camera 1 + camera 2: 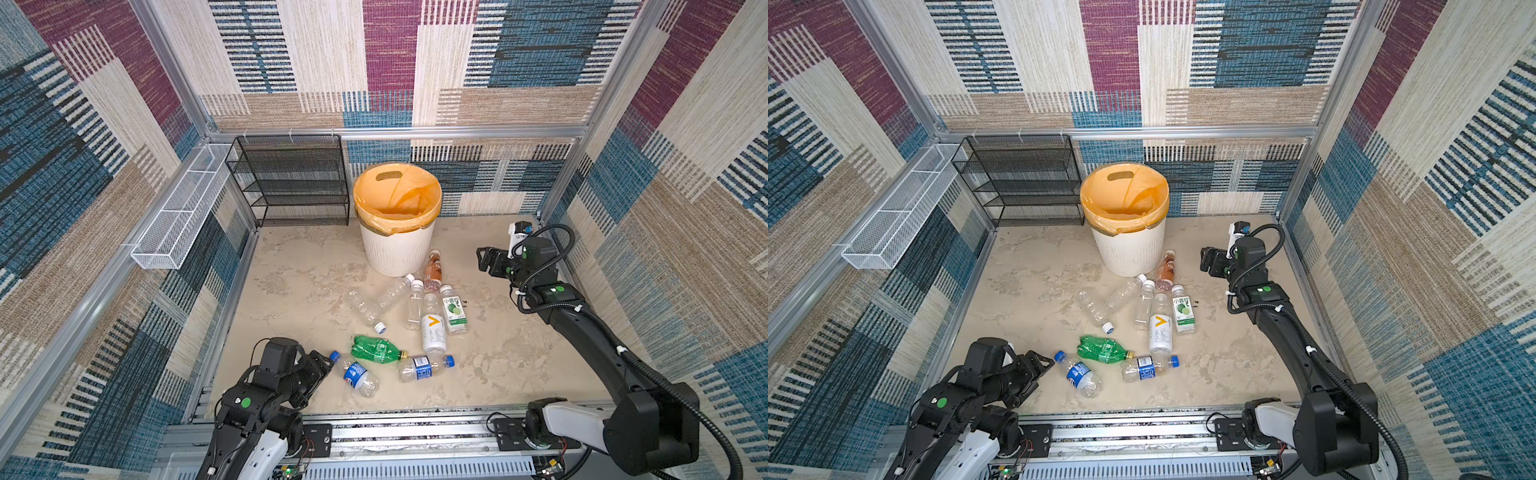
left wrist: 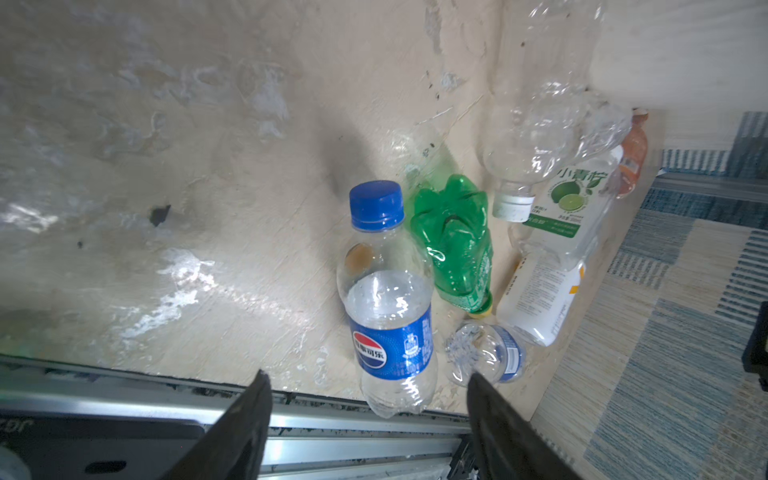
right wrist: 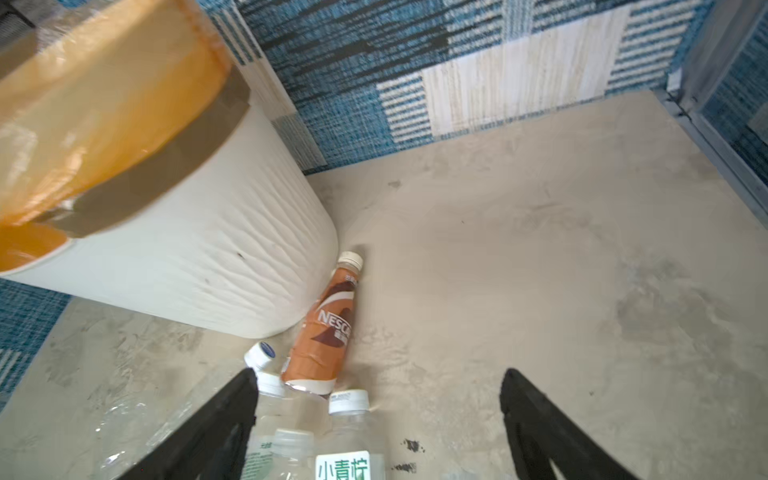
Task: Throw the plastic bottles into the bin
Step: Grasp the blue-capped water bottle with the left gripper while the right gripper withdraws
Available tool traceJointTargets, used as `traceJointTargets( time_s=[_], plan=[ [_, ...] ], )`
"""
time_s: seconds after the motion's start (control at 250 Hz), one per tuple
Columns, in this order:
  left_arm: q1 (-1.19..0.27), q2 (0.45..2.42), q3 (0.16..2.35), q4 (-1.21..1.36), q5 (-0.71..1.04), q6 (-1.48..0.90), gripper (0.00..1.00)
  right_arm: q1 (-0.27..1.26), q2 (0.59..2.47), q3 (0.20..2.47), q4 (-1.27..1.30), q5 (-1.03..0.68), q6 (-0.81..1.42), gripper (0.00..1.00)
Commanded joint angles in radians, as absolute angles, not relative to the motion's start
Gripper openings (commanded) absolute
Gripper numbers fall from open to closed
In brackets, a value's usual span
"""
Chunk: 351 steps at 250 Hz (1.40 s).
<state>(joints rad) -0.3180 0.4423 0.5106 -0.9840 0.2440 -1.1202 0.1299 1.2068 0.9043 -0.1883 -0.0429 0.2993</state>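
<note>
Left gripper point(image 2: 368, 376): nearest me, low by the front rail point(image 1: 395, 432). Its jaws are partly apart and grip nothing.
Pepsi bottle point(image 1: 355, 374): lies flat just beyond the left gripper. Its blue cap points toward that gripper and its base toward the near right, close to the rail.
Water bottle point(image 1: 422, 368): flat, long axis across the floor, blue cap pointing right.
Green bottle point(image 1: 376, 348): crushed and flat, yellow cap pointing right, lying between the Pepsi bottle and the water bottle.
White bottle point(image 1: 433, 328): long axis near to far, cap away from me.
Lime bottle point(image 1: 454, 311) and slim bottle point(image 1: 414, 305): they flank the white bottle and lie roughly parallel to it, caps also away.
Left clear bottle point(image 1: 365, 308): slanted, cap toward me.
Slanted clear bottle point(image 1: 392, 293): its cap points at the bin.
Orange bottle point(image 1: 433, 272): lies against the foot of the bin, cap far.
Right gripper point(image 3: 379, 374): raised to the right of the bin, jaws wide, holding nothing.
Bin point(image 1: 397, 253): upright by the back wall. All I can see inside is the orange liner, and all nine bottles lie outside it.
Rack point(image 1: 291, 183) and basket point(image 1: 178, 224): on the back and left walls. I see only mesh.
Floor point(image 1: 291, 291): bare to the left of the pile, and also to its right, under my right arm.
</note>
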Motion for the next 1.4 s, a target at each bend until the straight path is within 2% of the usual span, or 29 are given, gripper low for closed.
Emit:
traceJointTargets(
  time_s=[0.0, 0.268, 0.536, 0.672, 0.832, 1.036, 1.208, 1.32, 1.4],
  plan=[
    [-0.373, 0.49, 0.476, -0.877, 0.253, -1.177, 0.76, 0.11, 1.184, 0.87, -0.167, -0.003, 0.332, 0.92],
    [-0.602, 0.666, 0.425, -0.644, 0.155, -1.308, 0.82, 0.095, 1.188, 0.821, -0.143, -0.009, 0.344, 0.92],
    [-0.662, 0.801, 0.377, -0.466, 0.138, -1.362, 0.82, 0.084, 1.224, 0.787, -0.108, -0.038, 0.354, 0.91],
    [-0.666, 0.89, 0.38, -0.412, 0.135, -1.343, 0.79, 0.078, 1.24, 0.789, -0.094, -0.048, 0.359, 0.9],
    [-0.666, 0.94, 0.364, -0.381, 0.151, -1.345, 0.65, 0.068, 1.249, 0.796, -0.094, -0.048, 0.348, 0.9],
    [-0.666, 0.85, 0.331, -0.458, 0.11, -1.36, 0.51, 0.051, 1.255, 0.79, -0.085, -0.058, 0.347, 0.9],
    [-0.62, 0.671, 0.389, -0.692, 0.026, -1.311, 0.52, 0.049, 1.269, 0.807, -0.09, -0.081, 0.341, 0.89],
    [-0.489, 0.539, 0.441, -0.824, -0.009, -1.213, 0.55, 0.049, 1.291, 0.828, -0.105, -0.112, 0.326, 0.89],
    [-0.365, 0.521, 0.47, -0.849, 0.002, -1.119, 0.58, 0.049, 1.309, 0.838, -0.108, -0.146, 0.319, 0.9]
  ],
)
